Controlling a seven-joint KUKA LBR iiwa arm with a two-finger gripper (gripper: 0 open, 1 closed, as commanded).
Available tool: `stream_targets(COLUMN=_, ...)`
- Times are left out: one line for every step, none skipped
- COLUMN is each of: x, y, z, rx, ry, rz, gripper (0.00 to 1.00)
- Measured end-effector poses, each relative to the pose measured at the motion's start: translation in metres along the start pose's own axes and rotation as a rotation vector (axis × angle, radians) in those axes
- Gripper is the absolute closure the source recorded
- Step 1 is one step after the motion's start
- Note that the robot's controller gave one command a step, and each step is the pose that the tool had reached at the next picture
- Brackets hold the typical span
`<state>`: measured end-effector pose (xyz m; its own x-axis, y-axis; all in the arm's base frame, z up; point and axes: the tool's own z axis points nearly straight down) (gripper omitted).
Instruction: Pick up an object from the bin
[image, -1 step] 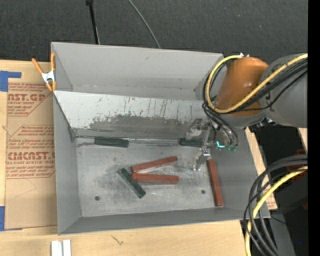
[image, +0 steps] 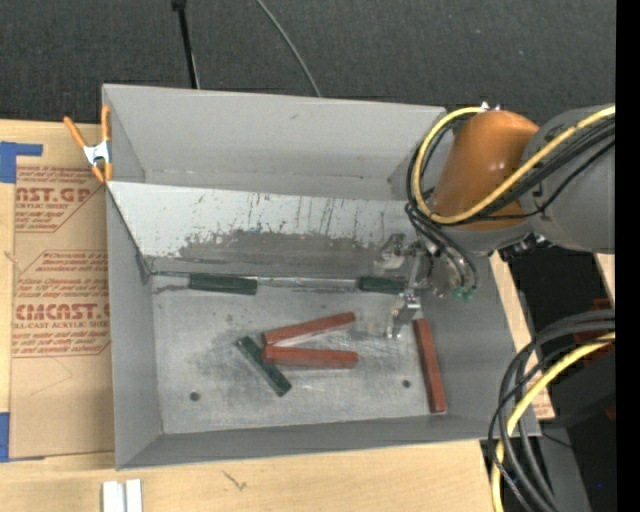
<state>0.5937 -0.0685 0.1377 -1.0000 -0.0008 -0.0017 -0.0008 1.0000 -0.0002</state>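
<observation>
Camera view: the gripper (image: 405, 305) hangs low at three o'clock in the grey bin (image: 130, 330), just beside the top end of a red-brown bar (image: 433, 372) lying at four o'clock. Whether the gripper is open or closed cannot be told. The step appears to be the approach; the next move calls for settling astride that bar.

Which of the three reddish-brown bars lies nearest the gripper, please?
The reddish-brown bar lying alone along the right wall of the bin; its upper end is beside the gripper, while the other two bars lie together mid-bin.
</observation>
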Motion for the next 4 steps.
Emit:
stream_targets(x=0.0253, y=0.0559, z=0.0576, rx=0.005, ry=0.016, rz=0.103, gripper=1.00)
stream_targets(x=0.0171, y=0.0566, z=0.0579, rx=0.003, ry=-0.030, rz=0.107, gripper=0.00)
stream_targets(x=0.0203, y=0.0574, z=0.0603, rx=0.002, ry=-0.019, rz=0.106, gripper=1.00)
stream_targets(x=0.0203, y=0.0574, z=0.0603, rx=0.002, ry=-0.019, rz=0.106, gripper=1.00)
